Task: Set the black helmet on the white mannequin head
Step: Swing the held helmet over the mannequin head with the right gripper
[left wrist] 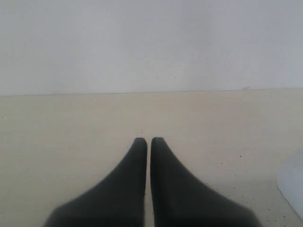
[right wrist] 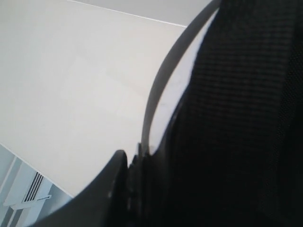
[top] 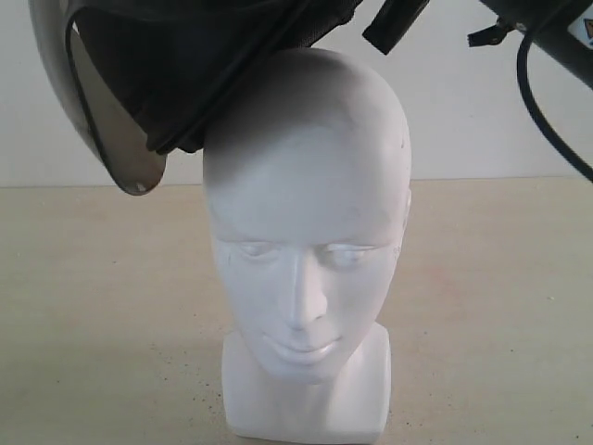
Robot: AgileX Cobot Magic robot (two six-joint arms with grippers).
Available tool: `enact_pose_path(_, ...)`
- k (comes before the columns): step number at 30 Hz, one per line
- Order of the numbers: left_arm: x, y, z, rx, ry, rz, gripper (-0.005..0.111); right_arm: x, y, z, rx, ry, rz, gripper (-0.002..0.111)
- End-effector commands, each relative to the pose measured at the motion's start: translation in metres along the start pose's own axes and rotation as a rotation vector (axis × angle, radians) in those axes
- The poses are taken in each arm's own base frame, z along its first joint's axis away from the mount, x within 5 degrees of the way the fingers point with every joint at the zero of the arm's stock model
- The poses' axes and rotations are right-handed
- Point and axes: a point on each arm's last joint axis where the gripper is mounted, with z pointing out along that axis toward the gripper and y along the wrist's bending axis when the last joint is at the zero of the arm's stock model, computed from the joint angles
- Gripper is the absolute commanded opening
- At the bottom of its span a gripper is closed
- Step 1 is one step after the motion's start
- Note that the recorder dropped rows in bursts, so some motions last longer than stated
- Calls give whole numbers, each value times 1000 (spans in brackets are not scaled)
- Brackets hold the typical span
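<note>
The white mannequin head [top: 306,213] stands upright on the table, facing the exterior camera. The black helmet [top: 185,56] hangs tilted over its crown, low on the left side. The helmet's padded rim touches the top of the head, and its smoky visor [top: 111,130] points down and to the left. A black cable [top: 394,23] dangles at the upper right. My right gripper [right wrist: 142,165] is shut on the helmet's rim, with dark mesh lining [right wrist: 236,118] filling its view. My left gripper [left wrist: 148,141] is shut and empty, low over the table.
The beige table [top: 500,306] runs back to a pale wall. My right arm [top: 556,28] and its black cable come in from the upper right. A white corner [left wrist: 293,184] shows at the edge of the left wrist view.
</note>
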Motion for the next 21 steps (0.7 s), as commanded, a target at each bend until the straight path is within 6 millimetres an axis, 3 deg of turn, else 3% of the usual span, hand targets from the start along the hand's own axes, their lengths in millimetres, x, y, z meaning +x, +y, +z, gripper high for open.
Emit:
enact_pose_path(1,0,0,0,2,-9,-3,4,-2,13,-1,-63,-24,-34,-1)
enact_pose_path(7,0,0,0,2,-9,-3,4,-3,0,-14,-40,-98,30,-1)
enact_pose_path(21,0,0,0,2,-9,-3,4,-3,-3,-17,-30,-116,38,-1)
